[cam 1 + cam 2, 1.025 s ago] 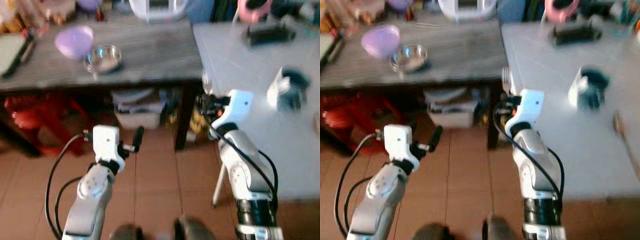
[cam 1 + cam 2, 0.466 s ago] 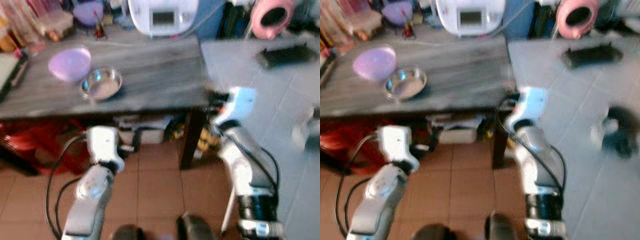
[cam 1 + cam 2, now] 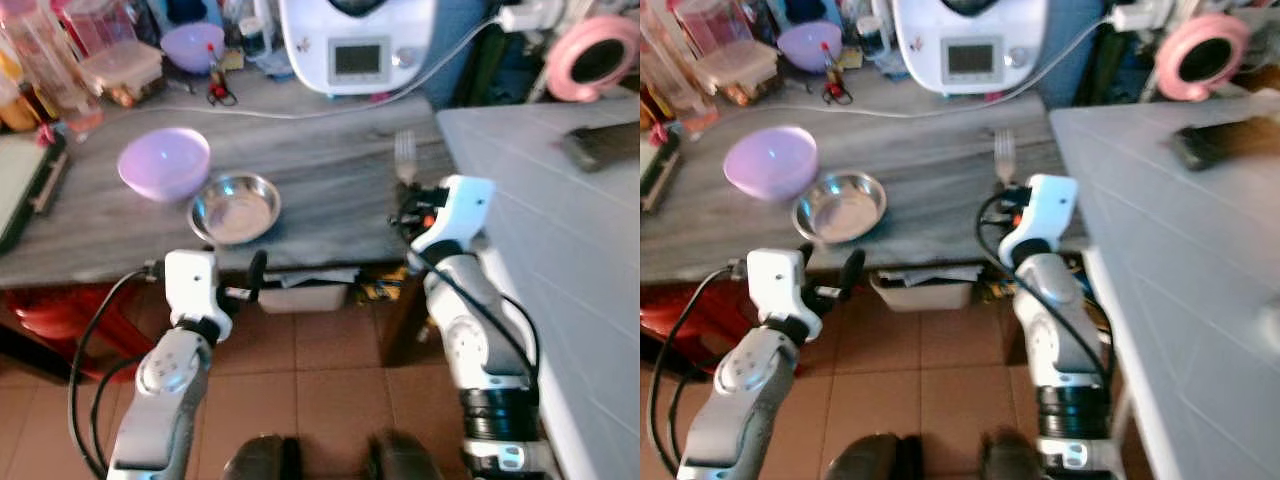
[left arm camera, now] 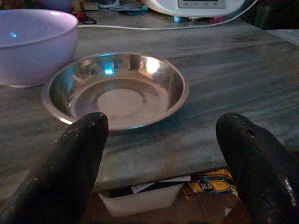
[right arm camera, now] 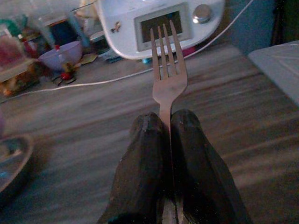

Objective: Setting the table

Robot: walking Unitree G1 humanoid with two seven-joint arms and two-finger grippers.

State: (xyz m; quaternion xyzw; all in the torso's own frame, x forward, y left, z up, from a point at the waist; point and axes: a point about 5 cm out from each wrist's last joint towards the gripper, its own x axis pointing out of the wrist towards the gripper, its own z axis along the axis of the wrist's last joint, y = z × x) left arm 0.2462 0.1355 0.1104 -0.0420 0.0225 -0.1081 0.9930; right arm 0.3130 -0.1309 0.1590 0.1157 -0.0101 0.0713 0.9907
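Fork [image 5: 167, 79] clamped in right fingers [image 5: 140, 186], left fingers [image 4: 77, 158] apart facing steel dish [image 4: 117, 88]; next, probably grasp its rim.

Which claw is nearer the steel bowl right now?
Left. The left claw is open, facing the steel bowl from the table's edge; the right claw, holding a fork, is off to the bowl's right.

Grey wooden table [image 3: 330, 190], terracotta floor tiles [image 3: 330, 380]

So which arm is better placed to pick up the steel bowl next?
Left, most likely. The left gripper is open and empty, its fingers aimed at the steel bowl near the counter edge. The right gripper is shut on the fork, farther along the counter.
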